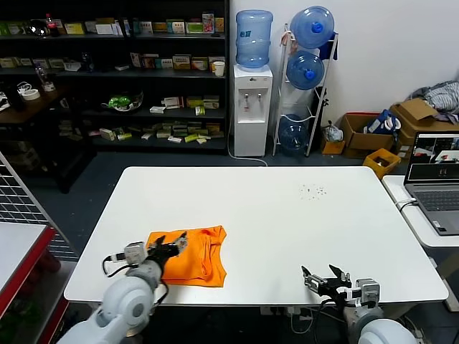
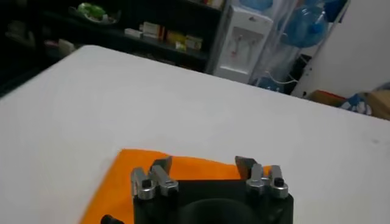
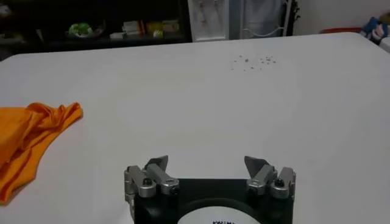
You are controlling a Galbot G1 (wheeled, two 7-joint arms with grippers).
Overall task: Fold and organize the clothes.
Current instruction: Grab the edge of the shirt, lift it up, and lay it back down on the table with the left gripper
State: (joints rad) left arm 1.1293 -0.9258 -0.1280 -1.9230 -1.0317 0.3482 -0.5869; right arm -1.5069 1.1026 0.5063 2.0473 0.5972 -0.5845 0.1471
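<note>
Two grippers gape wide: left gripper over the folded T-shirt, right gripper over bare desk.

Bare white table lies open everywhere except its near-left, where the folded orange T-shirt lies.

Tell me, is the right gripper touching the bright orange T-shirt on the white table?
No, the right gripper hovers open over bare white table, well apart from the bright orange T-shirt.

Soft orange cloth T-shirt, smooth matt white table
</note>
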